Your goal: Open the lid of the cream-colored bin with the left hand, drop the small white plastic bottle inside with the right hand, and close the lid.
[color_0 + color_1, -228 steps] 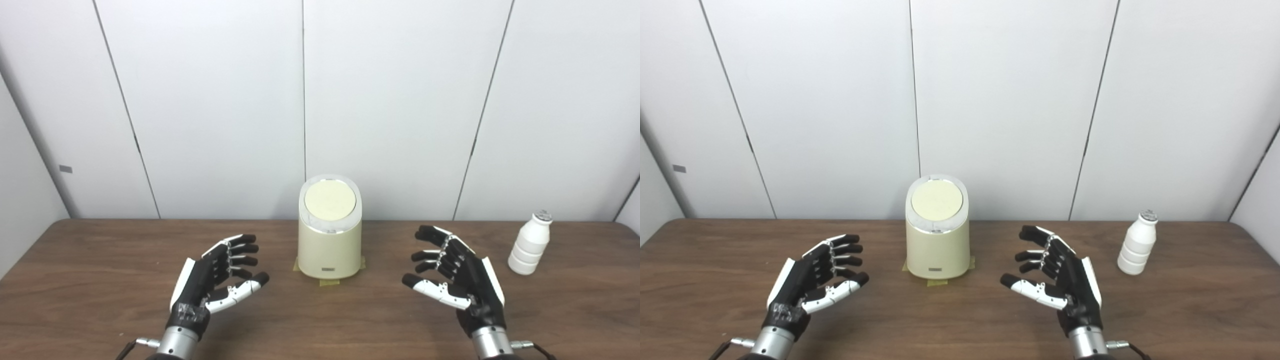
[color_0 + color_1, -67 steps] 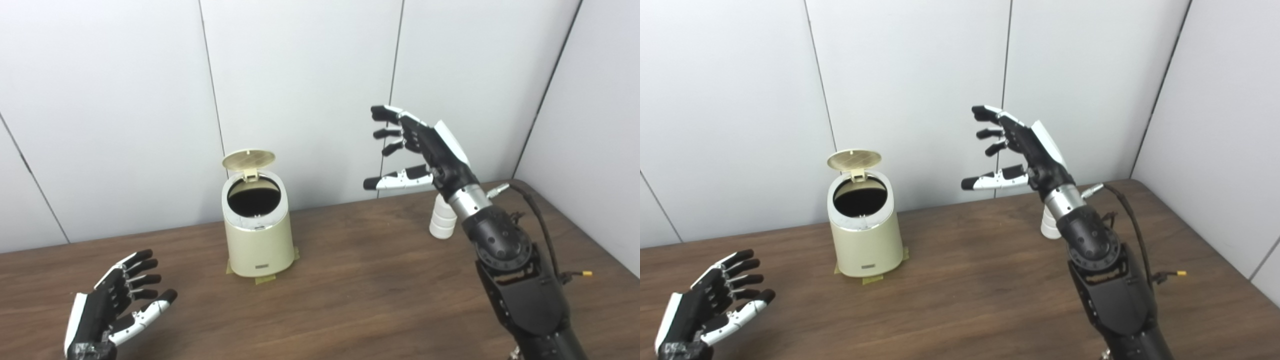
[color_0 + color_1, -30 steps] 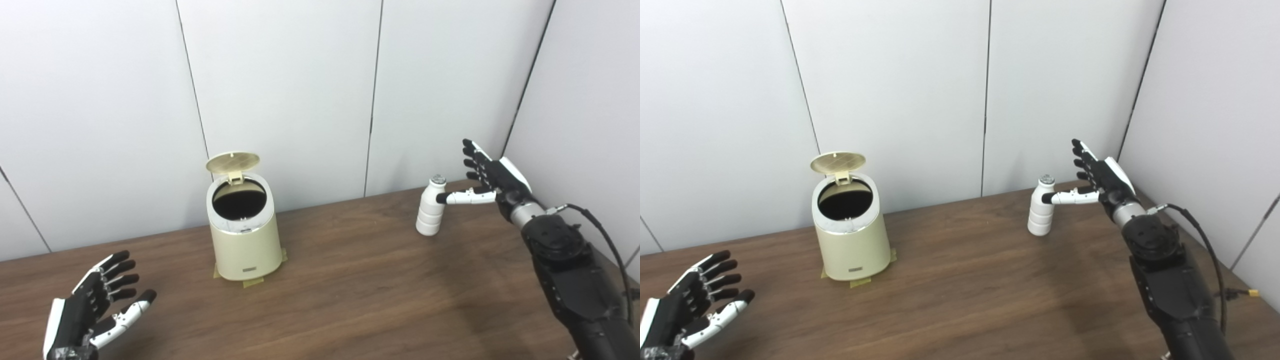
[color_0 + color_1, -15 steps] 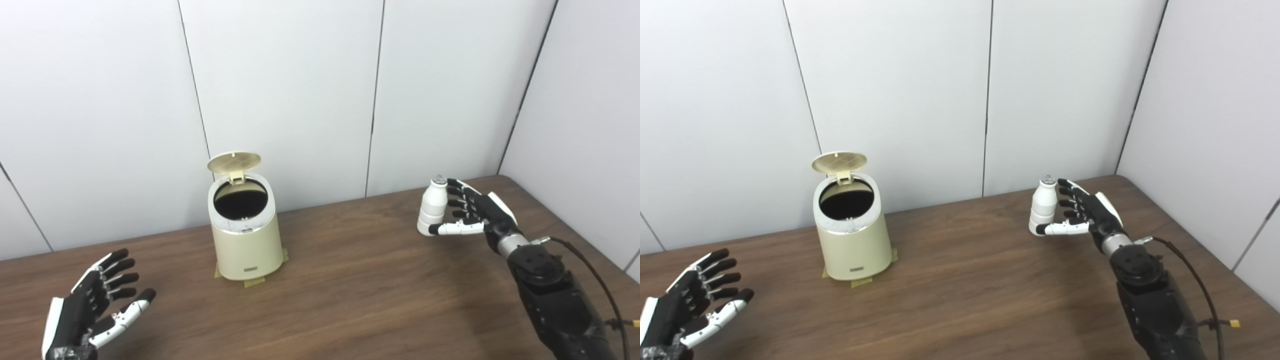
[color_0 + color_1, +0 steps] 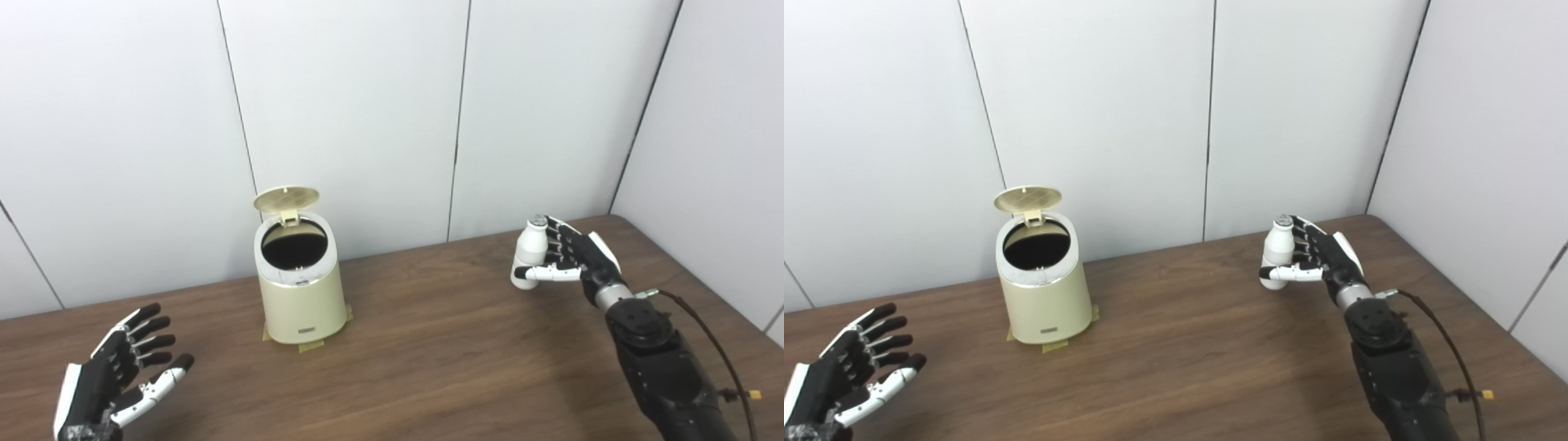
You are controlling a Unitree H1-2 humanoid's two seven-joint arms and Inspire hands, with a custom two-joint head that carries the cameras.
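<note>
Fingers of your right hand (image 5: 572,260) curl around the bottle (image 5: 530,250) at right of frame, thumb crossing its lower body, digits behind it; whether the grip bears weight cannot be told, and the bottle looks to stand upright on the table (image 5: 429,355) near the far right corner. Left of centre, the bin (image 5: 299,288) sits on tape patches with its lid (image 5: 286,199) tipped up at the back and its dark mouth exposed. At lower left, your left hand (image 5: 116,380) hangs spread and empty, well apart from the bin. Opening looks done; the step in hand is the pick-up. Your next move calls for a firm squeeze, a straight lift, then a carry leftward to above the mouth before releasing.
</note>
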